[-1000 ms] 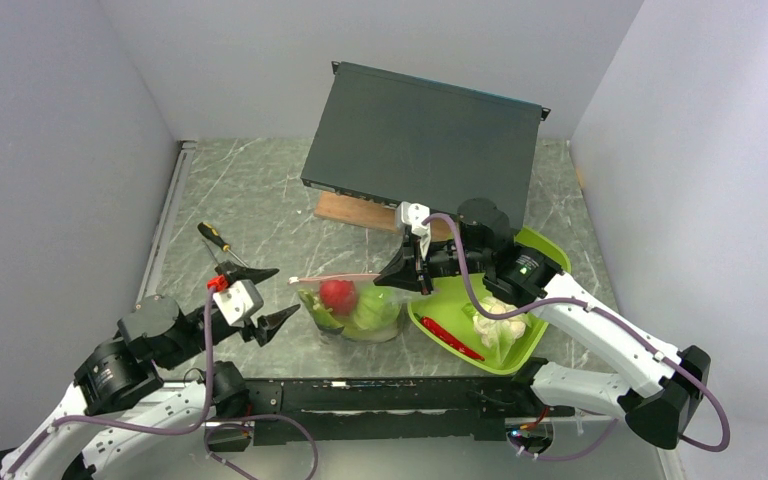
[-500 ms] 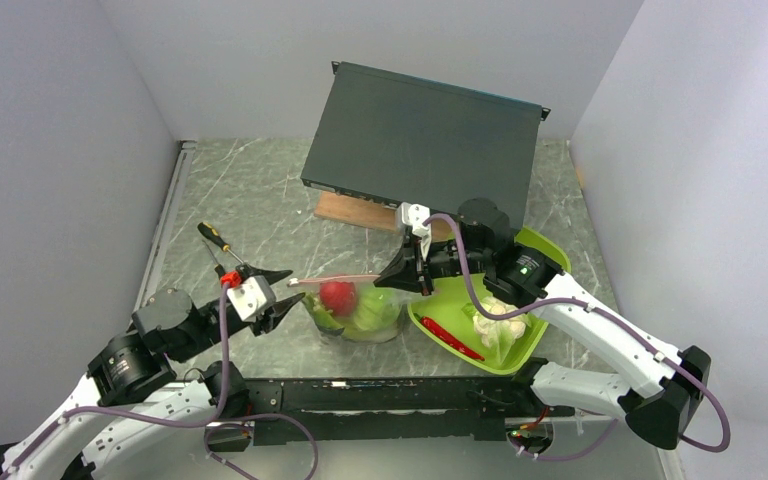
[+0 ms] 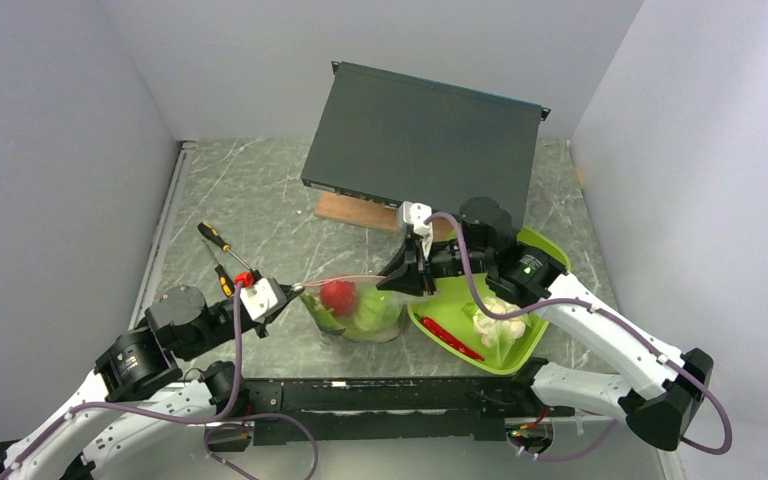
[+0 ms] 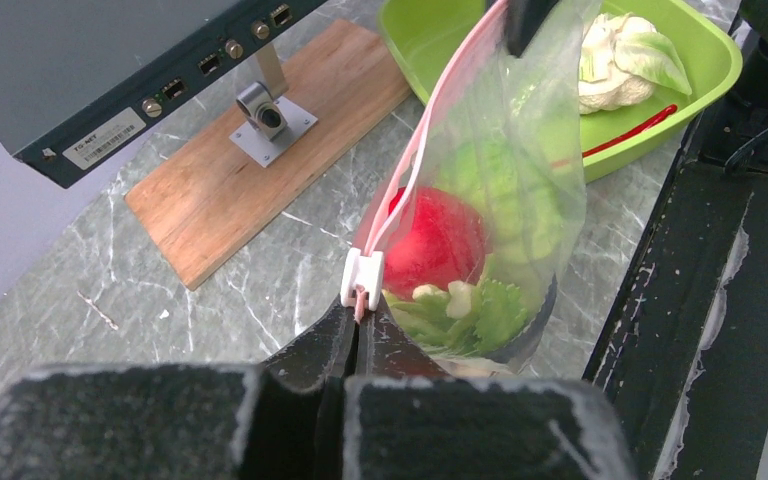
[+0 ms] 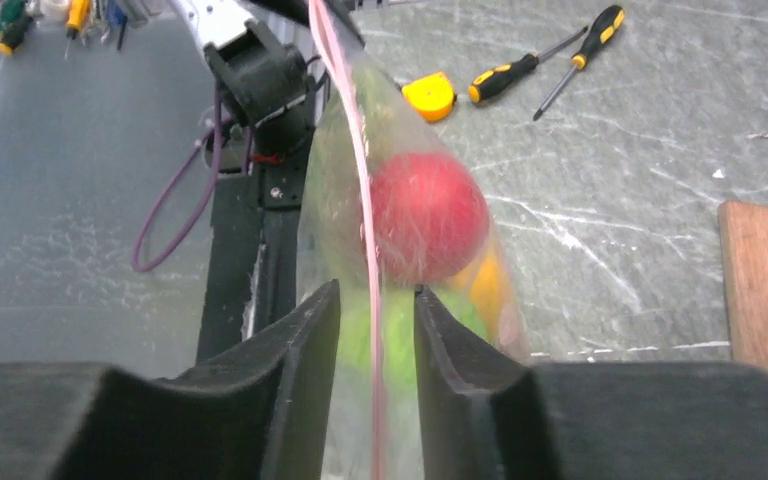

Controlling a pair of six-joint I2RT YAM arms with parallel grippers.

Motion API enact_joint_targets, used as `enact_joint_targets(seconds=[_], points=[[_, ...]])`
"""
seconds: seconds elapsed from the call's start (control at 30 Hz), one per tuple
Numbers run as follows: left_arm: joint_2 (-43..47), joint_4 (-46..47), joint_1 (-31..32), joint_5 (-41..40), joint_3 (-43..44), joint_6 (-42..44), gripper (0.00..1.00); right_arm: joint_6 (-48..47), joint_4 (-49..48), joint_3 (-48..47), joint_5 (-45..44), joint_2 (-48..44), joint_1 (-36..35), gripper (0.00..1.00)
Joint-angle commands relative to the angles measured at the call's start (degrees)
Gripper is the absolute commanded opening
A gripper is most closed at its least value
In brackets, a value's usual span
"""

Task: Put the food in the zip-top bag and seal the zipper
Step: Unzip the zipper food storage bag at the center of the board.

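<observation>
Left gripper (image 4: 358, 318) pinches the zipper (image 5: 363, 190) end; right gripper (image 5: 375, 305) loosely straddles it.

White sticker (image 4: 110, 135) on the dark box (image 4: 80, 60) (print small, partly readable)

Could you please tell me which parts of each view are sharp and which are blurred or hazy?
Top external view: evenly lit, sharp throughout, soft shadows only. Left wrist view: the left end effector blurs toward the bottom edge, the tomato crisp. Right wrist view: the right end effector is soft, the zip-top bag hazes the tomato, the screwdrivers sharper.
</observation>
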State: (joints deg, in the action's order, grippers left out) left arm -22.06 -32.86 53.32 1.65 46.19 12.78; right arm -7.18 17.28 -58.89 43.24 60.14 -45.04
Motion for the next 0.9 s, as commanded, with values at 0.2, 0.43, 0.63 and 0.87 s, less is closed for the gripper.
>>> enact_joint_targets(seconds=[0.2, 0.43, 0.63, 0.87], points=[[-2.0, 0.14, -0.06, 4.39, 3.78, -1.18, 0.0, -6.07, -0.8, -10.61, -15.26, 6.11, -13.75, 0.72], [-2.9, -0.3, -0.06, 5.83, 4.65, -1.74, 0.0, -11.58, -1.63, -18.84, -19.35, 14.22, -20.85, 0.64], [-2.72, -0.3, -0.05, 6.07, 4.9, -1.97, 0.0, -13.55, -1.69, -22.55, -14.58, 17.46, -21.53, 0.41], [-2.53, -0.15, -0.06, 6.26, 4.74, -2.05, 0.0, -13.73, -1.73, -23.74, -12.91, 19.26, -21.62, 0.37]])
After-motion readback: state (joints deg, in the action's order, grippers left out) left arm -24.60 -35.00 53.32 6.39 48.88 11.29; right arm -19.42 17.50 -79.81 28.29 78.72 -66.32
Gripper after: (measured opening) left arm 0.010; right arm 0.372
